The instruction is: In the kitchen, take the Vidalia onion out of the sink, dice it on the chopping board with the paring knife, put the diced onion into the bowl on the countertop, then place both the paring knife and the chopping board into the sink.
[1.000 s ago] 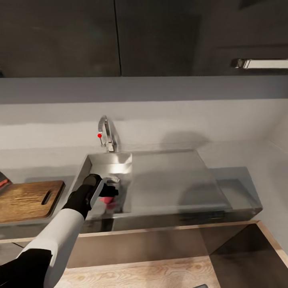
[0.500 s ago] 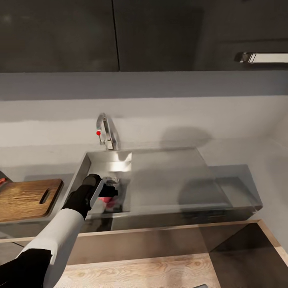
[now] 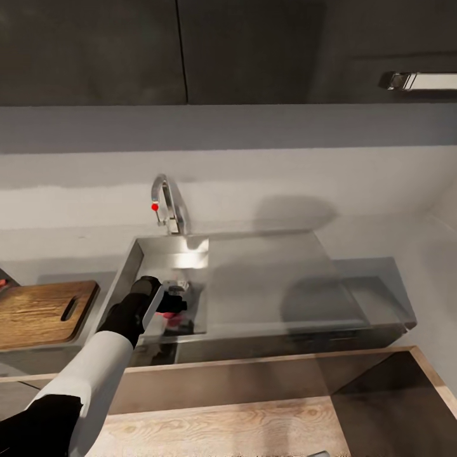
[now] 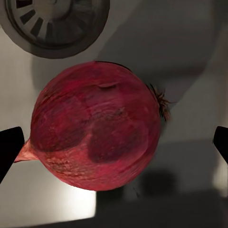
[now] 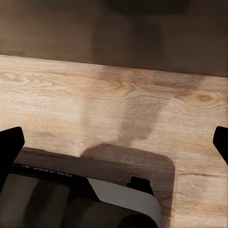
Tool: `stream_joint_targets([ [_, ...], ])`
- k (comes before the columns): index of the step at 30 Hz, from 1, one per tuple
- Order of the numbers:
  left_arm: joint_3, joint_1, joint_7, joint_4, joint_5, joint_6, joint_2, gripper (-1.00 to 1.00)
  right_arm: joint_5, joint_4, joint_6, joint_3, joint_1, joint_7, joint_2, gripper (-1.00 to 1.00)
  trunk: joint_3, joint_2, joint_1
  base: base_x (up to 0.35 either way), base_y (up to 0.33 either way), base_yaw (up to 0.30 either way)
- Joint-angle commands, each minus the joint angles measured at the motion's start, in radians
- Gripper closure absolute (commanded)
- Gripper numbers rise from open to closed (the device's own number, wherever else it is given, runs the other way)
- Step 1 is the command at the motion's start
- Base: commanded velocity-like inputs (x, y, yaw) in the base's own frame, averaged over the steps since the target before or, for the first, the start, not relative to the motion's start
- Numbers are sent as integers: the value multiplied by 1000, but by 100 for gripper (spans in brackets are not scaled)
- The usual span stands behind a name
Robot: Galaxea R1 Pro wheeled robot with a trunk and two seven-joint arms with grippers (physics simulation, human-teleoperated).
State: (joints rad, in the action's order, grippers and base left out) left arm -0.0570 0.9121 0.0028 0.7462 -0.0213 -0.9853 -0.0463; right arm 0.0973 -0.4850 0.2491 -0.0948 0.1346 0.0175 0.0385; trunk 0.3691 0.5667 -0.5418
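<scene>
The countertop carries the sink, with the tap at its back edge and the board lying just left of it. The left gripper reaches down into the basin with its fingers spread wide either side of the onion, not touching it; the onion sits on the basin floor beside the drain. The right gripper hangs wide open above the wood floor.

White left arm, black wrist and black gripper

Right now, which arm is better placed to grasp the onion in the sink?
Left. The left gripper is down in the sink, fingers open on either side of the Vidalia onion. The right gripper faces wood flooring.
</scene>
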Motion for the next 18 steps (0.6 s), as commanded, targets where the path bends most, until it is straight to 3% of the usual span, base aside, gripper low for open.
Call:
stream_joint_targets([
  [1, -1, 1, 0, 1, -2, -4, 0, -100, 10, 0, 3, 3, 0, 1, 0, -100, 3, 1, 0, 0, 0, 0],
  [18, -1, 1, 0, 1, 0, -4, 5, -100, 10, 0, 2, 3, 0, 1, -1, -100, 20, 1, 0, 0, 0, 0],
])
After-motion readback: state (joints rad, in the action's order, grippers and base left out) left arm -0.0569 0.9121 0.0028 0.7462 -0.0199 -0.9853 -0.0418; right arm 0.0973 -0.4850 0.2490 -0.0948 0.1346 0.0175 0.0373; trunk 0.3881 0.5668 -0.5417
